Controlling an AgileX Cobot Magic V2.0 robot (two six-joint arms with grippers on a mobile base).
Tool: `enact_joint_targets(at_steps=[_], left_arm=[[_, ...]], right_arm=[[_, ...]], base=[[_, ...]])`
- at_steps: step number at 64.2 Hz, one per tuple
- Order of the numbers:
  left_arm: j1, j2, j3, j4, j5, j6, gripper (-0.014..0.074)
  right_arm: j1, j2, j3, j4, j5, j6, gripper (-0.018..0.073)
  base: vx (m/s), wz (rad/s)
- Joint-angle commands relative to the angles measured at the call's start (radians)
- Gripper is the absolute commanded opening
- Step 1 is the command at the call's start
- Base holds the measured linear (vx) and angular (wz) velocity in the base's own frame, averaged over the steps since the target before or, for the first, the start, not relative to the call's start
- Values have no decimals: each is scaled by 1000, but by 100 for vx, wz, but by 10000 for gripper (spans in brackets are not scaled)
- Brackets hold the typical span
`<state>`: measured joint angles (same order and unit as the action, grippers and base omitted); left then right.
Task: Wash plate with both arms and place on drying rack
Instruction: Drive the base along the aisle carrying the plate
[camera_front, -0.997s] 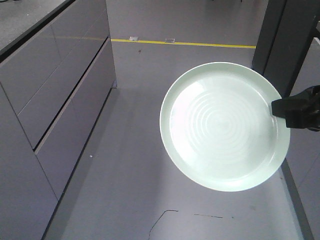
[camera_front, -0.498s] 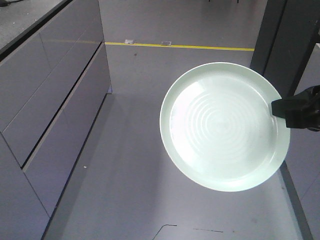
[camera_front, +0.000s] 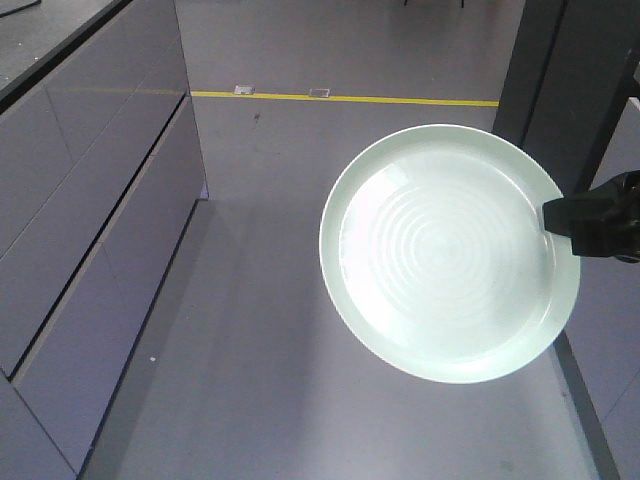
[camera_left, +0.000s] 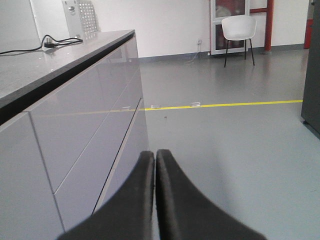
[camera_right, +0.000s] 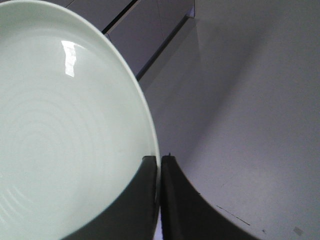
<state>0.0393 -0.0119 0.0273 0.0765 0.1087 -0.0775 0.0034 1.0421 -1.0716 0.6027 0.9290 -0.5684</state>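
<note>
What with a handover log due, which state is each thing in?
plate: held in the air over the floor, rim clamped.
right gripper: shut on the plate.
left gripper: shut, holding nothing.
cabinet drawers: closed.
white chair: empty.

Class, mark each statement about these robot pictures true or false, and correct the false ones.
1. The right gripper grips the plate by its rim. True.
2. The left gripper has its fingers spread wide. False: they are pressed together, holding nothing.
3. A yellow line crosses the floor. True.
4. The plate rests on the floor. False: it is held up in the air above it.
5. The chair in the distance is black. False: it is white.
</note>
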Motion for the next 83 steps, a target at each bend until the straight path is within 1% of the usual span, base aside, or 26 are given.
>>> enact_joint_targets(at_steps=[1, 83], left_arm=[[1, -15, 18, -9, -77, -4, -6], [1, -15, 18, -9, -77, -4, -6]], right_arm=[[-8, -16, -28, 41, -45, -7, -7], [-8, -16, -28, 41, -46, -7, -7]], base=[[17, -9], [16, -9]])
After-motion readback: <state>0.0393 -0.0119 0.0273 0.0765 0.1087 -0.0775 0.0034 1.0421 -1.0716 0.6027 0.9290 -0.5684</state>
